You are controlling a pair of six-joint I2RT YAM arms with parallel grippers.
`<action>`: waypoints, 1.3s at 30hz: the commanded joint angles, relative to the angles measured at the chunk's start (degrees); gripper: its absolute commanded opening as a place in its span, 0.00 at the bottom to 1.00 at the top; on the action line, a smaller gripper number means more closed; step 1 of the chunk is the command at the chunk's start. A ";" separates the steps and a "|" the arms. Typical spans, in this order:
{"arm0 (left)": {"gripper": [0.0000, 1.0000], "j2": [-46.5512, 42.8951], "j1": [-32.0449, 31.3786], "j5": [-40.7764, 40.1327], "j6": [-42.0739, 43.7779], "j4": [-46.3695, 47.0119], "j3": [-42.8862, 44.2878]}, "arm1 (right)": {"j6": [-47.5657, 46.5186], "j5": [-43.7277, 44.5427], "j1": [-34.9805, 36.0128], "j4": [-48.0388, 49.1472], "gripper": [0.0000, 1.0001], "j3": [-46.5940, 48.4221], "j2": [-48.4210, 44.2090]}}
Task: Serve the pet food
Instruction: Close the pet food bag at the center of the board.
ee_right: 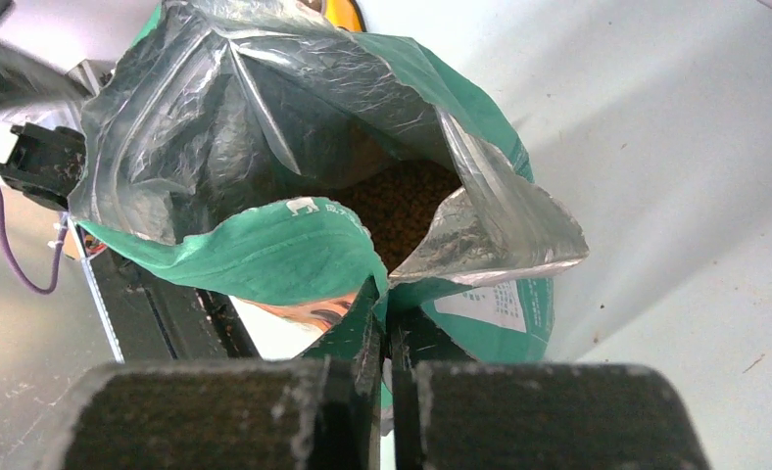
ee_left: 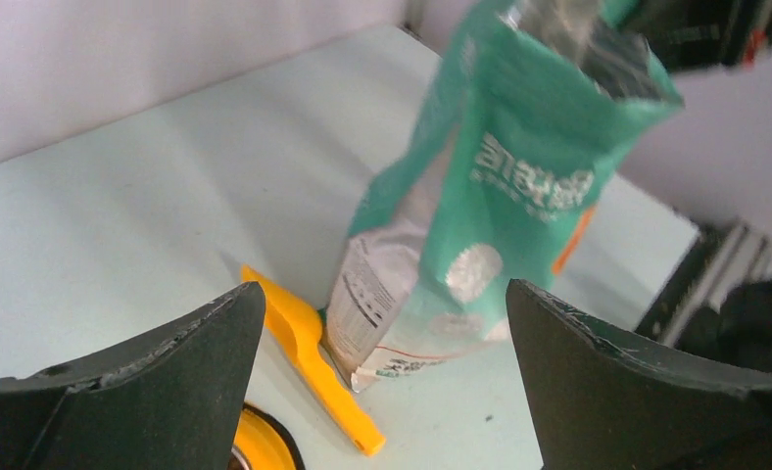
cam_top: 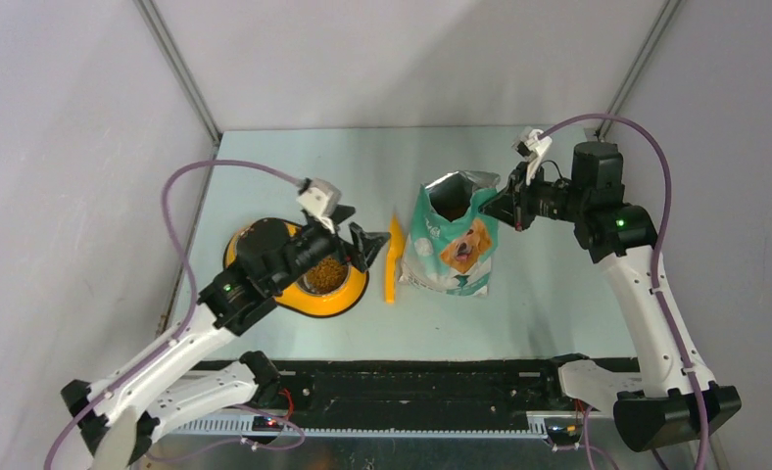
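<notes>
(a) The green-and-white bag (cam_top: pixel 453 245): upright on the pale worktop (cam_top: pixel 558 304), dog picture on its front, foil-lined mouth open, rim meeting the tip of the right claw (cam_top: pixel 492 204). (b) The orange scoop (cam_top: pixel 393 257): flat on the worktop, just right of the left claw (cam_top: pixel 362 235), between it and the bag, close beside the bag's foot; contact cannot be told. (c) The yellow bowl (cam_top: pixel 355 297): metal-lined, directly beneath the left claw.
</notes>
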 commanded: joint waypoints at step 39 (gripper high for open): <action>0.00 37.00 10.38 60.24 7.42 11.23 23.53 | -7.56 -3.69 -2.61 0.81 0.00 1.07 -2.38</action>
